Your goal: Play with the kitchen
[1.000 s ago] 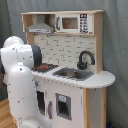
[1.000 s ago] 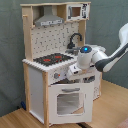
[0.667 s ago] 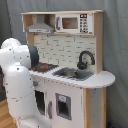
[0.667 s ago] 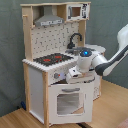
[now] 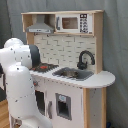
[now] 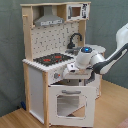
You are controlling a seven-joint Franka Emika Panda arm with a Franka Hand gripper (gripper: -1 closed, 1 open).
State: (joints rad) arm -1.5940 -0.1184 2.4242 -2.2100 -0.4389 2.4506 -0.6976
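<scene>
Second exterior view: the kitchen [image 6: 55,70] stands on a wood floor [image 6: 112,107] before a dark curtain [image 6: 10,50].
Oven door [image 6: 67,102]: open, windowed.
Arm [image 6: 100,57]: reaches in from the second exterior view's right, wrist at the counter front beside the hob [image 6: 50,60].
Pincer: partly visible; state cannot be told.
First exterior view: faucet [image 5: 85,59] behind the sink [image 5: 74,74]; microwave [image 5: 72,23] top right.

One tall white and light-wood toy play kitchen [image 5: 70,65] stands here. It carries one curved black faucet [image 5: 85,58], one small white microwave [image 5: 73,23], and seemingly one grey hood [image 6: 49,20].
</scene>
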